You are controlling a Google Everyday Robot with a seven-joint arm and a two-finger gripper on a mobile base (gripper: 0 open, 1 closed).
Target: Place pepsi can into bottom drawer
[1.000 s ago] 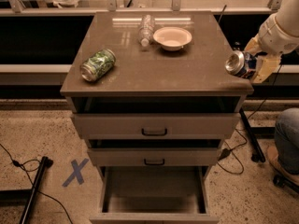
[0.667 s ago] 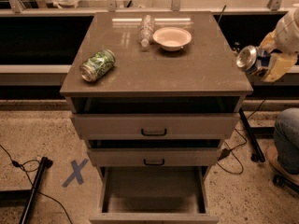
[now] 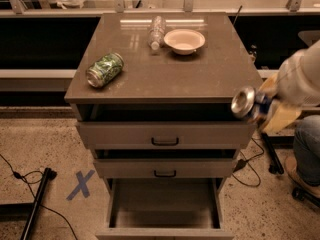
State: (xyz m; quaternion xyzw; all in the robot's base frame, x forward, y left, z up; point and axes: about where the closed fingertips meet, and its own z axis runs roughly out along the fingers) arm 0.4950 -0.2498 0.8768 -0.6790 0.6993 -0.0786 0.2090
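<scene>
the pepsi can now hangs just off the front right corner of the tabletop, at 3 o'clock in the view, level with the top drawer's front. a second ago it was farther back, beside the tabletop's right edge. it lies on its side, silver end facing 9 o'clock. the gripper has carried it forward, its fingers clamped around the blue body. that, i judge, puts the can clear of the tabletop and on its way to the bottom drawer, which stands pulled open at 6 o'clock, well below the can and off toward 7 o'clock. the can is not in it yet.

the can's far end is buried in the gripper, and the arm runs out of view at 3 o'clock. the bottom drawer's front edge is cut off at 6 o'clock. the green can, bottle and bowl have not moved on the tabletop.
</scene>
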